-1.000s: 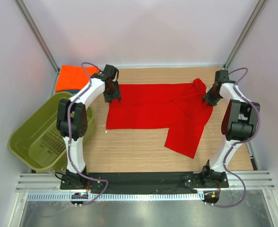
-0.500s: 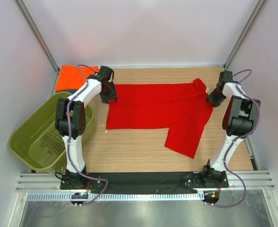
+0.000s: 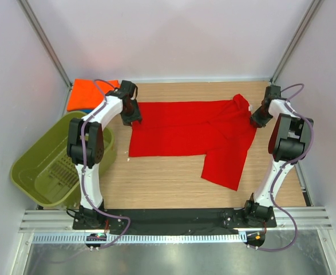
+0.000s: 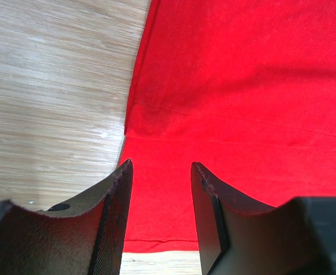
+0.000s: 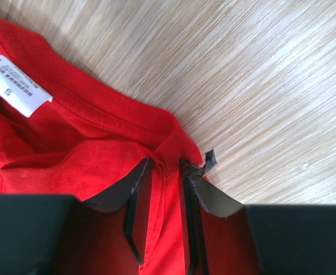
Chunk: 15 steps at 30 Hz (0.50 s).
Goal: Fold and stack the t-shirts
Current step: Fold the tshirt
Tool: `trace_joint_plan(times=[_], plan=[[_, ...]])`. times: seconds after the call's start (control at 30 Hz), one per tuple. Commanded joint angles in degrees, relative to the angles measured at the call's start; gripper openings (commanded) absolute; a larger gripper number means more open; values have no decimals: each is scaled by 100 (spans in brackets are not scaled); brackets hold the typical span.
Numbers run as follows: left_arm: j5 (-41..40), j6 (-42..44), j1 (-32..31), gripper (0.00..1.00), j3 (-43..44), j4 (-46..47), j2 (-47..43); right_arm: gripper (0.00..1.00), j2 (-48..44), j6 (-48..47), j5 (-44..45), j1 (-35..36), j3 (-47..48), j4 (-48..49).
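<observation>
Red t-shirt [image 3: 185,129] spread on wood table [image 3: 156,183], centre-back. Mostly flat; R part creased, flap lying toward near edge. White neck label [image 5: 18,86] showing by collar. L gripper [image 4: 159,166] over shirt's L edge: fingers approx half apart, cloth flat beneath, nothing gripped. R gripper [image 5: 166,163] at collar: fingers nearly closed, around fold of red cloth. Orange t-shirt [image 3: 86,93] folded, back-L corner. Olive basket [image 3: 24,172] at L edge, beside L arm.

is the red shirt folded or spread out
Mostly spread: the red t-shirt lies flat across the table, layers overlapping only near its collar end, one flap angled toward the near edge.
</observation>
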Motion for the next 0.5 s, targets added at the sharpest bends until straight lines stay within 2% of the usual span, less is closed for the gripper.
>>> trace_joint_plan(times=[0.0, 0.3, 0.47], plan=[[-61, -43, 46, 46, -27, 130, 17, 32, 61, 82, -3, -11, 192, 171], [-132, -34, 55, 47, 34, 68, 17, 42, -281, 99, -109, -20, 280, -137], [-193, -34, 55, 48, -10, 77, -53, 38, -290, 38, -170, -20, 402, -172]])
